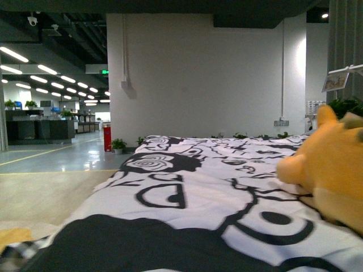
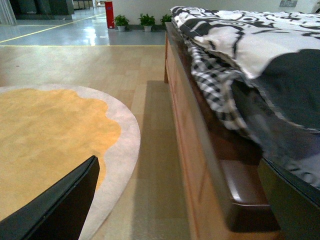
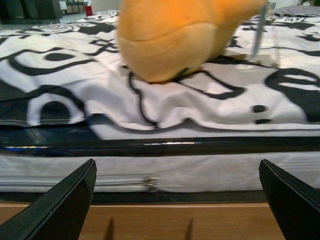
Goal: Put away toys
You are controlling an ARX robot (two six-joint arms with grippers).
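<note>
**A:** How was the right gripper point(image 3: 176, 164) set?

**B:** Spread wide, with nothing between its jaws, and held low, level with the mattress side point(image 3: 150, 176). I took that as readiness: open enough for something bulky and soft.

**A:** And the left gripper point(image 2: 177, 161)?

**B:** Also spread and empty, hanging beside the wooden bed frame point(image 2: 192, 130), near the round rug point(image 2: 55, 130). It seemed parked out of the way.

**A:** Where was the plush toy point(image 3: 170, 40)?

**B:** It lay on the black-and-white bedcover point(image 3: 70, 75), close to the bed's edge. It was straight ahead of the right gripper but higher and apart from it. From the front camera it sat at the far right. The left wrist view didn't show it, so the right arm looked the natural one to fetch it.
</note>
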